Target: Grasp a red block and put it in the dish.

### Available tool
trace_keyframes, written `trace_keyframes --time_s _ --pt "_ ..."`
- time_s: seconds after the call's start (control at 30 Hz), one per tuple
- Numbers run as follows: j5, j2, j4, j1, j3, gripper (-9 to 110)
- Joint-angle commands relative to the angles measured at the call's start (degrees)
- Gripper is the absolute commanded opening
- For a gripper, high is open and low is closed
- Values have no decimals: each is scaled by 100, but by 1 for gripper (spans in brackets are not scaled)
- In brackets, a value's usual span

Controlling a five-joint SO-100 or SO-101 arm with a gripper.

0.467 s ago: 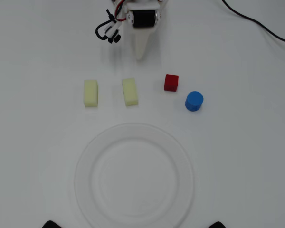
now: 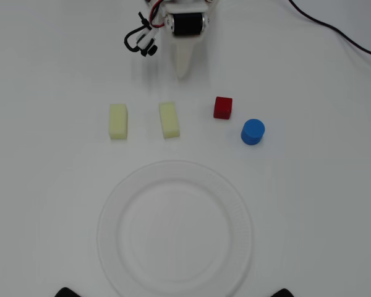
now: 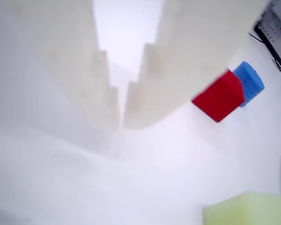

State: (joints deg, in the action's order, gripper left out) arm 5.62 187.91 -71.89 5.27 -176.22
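Note:
The red block (image 2: pixel 222 107) lies on the white table, to the right of my gripper in the overhead view and apart from it. In the wrist view the red block (image 3: pixel 220 96) shows at the right, just beyond the right finger. The dish (image 2: pixel 109 235), a large white plate, lies empty at the bottom centre. My gripper (image 2: pixel 184 71) points down from the top centre. In the wrist view my gripper (image 3: pixel 122 123) has its fingers nearly together with only a thin slit between them, holding nothing.
A blue cylinder (image 2: pixel 252 132) stands just below and right of the red block; it also shows in the wrist view (image 3: pixel 250 82). Two pale yellow blocks (image 2: pixel 118 120) (image 2: pixel 169 119) lie left of the red block. A black cable (image 2: pixel 334 31) runs across the top right.

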Motion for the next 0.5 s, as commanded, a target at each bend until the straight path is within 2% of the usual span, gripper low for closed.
trace_keyframes --time_s 0.0,0.37,0.47 --pt "26 976 26 35 -677 0" --pt "35 932 -149 -105 -246 0" --pt "35 211 -9 -97 360 0"
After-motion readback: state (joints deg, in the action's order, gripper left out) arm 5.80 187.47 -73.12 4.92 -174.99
